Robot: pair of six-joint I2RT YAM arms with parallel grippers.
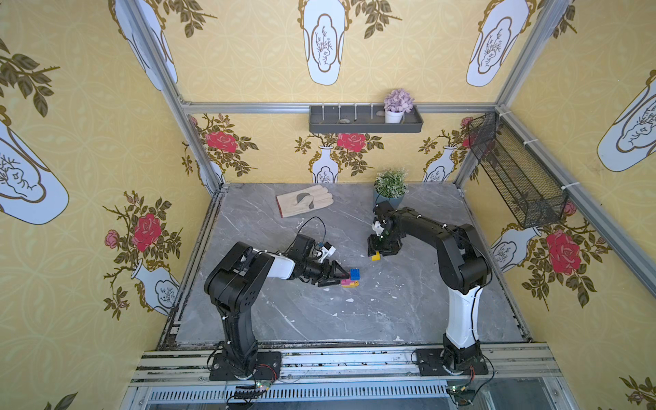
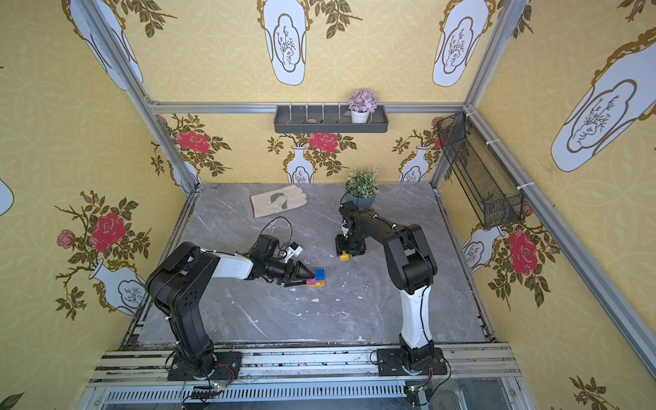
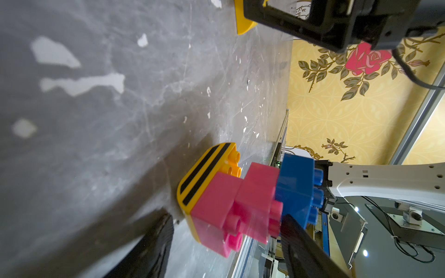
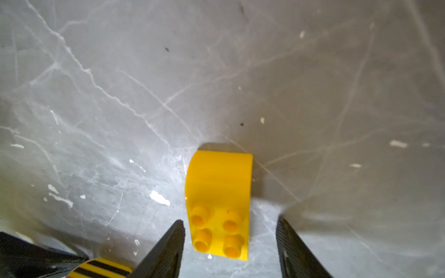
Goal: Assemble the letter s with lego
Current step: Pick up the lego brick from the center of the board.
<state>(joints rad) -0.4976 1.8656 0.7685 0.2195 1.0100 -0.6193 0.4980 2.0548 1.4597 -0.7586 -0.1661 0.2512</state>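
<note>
Near the middle of the grey, white-veined, chip-flecked bench, a stepped cluster of glossy studded bricks shows in both top views. A striped yellow brick, curved on its black-banded face, sits at the bench end. Two square pink bricks are offset from it, and a square blue brick caps the far end, its round studs bare. The left arm reaches in low, its ribbed black jaws on either side of the cluster, with one fingertip against the blue brick. They do not clamp it.

Near the cluster, on the right arm's side, a plain yellow brick lies flat on the bench. It is smooth and rounded at one end, with four hollow studs at the other. The right arm holds its jaws apart around this brick, and bare bench shows between each ribbed finger and the plastic.
</note>
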